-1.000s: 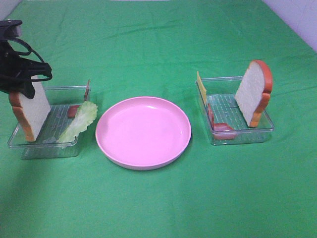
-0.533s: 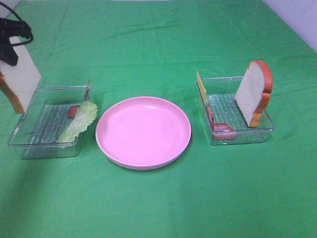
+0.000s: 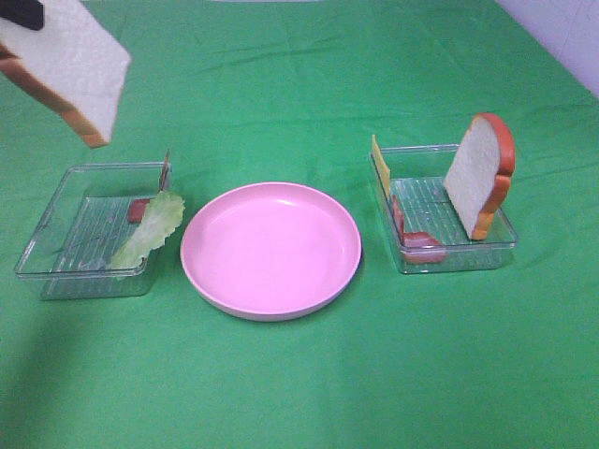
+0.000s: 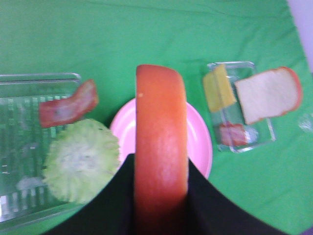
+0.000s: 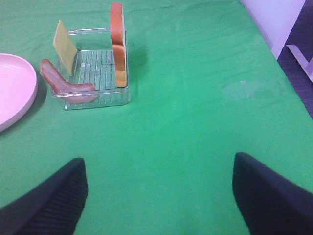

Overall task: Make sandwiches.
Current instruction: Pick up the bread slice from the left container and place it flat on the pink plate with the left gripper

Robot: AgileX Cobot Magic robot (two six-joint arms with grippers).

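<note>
My left gripper (image 3: 21, 11) is shut on a white bread slice (image 3: 70, 70) with orange-brown crust, held high above the left clear tray (image 3: 42, 253). In the left wrist view the crust (image 4: 160, 122) sits between the black fingers (image 4: 115, 196). A lettuce leaf (image 3: 150, 229) and a bacon strip (image 3: 138, 209) lie in the left tray. The right tray (image 3: 505, 238) holds a second bread slice (image 3: 479, 178) standing upright, a cheese slice (image 3: 379, 164) and bacon (image 3: 416, 245). My right gripper (image 5: 156, 196) is open and empty, over bare cloth, away from that tray (image 5: 98, 98).
A round pink plate (image 3: 271, 248) stands between the two trays and has nothing on it. A green cloth (image 3: 299, 393) covers the table. A pale wall shows at the far right corner (image 3: 571, 37).
My left gripper has lifted the bread slice up out of the left tray and carried it higher and slightly rightward. Nothing else has moved.
</note>
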